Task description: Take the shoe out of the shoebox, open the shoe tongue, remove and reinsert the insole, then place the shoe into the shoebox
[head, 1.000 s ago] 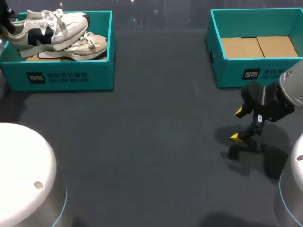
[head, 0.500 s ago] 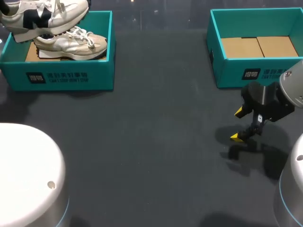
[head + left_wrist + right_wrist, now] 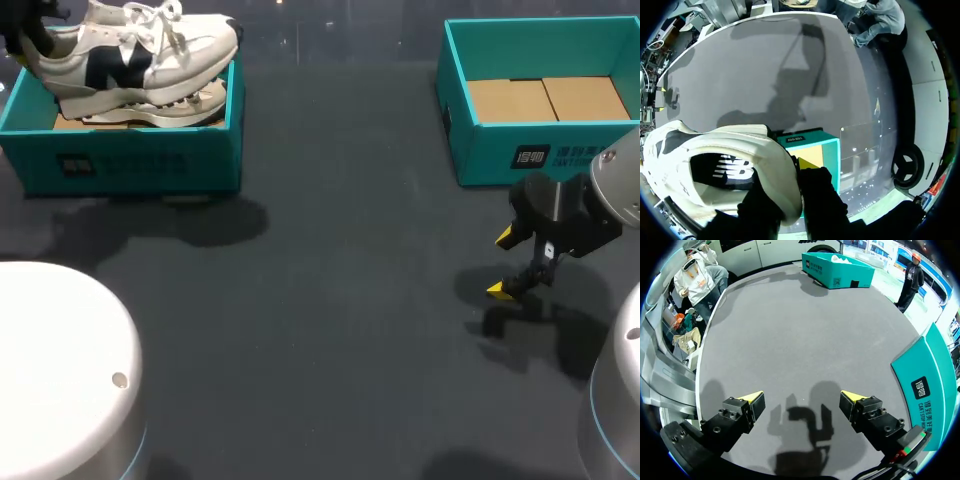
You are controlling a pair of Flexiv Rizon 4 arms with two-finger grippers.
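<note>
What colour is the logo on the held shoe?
Dark navy, on an off-white shoe; clearest in head view.

From my seat the upper shoe (image 3: 140, 60) reads as smooth off-white panels, leather-like, with a matt navy patch and white cloth laces. The second shoe (image 3: 190, 100) under it looks softer, with a beige suede-like nap. The shoebox (image 3: 130, 165) and the other box (image 3: 500, 155) are matt teal card, the latter floored with raw brown cardboard flaps. My table (image 3: 330, 300) is dark, matt and faintly grainy. My right gripper (image 3: 502, 263) is matt black with yellow plastic-looking tips, and the arm housing (image 3: 60, 370) is glossy white.
</note>
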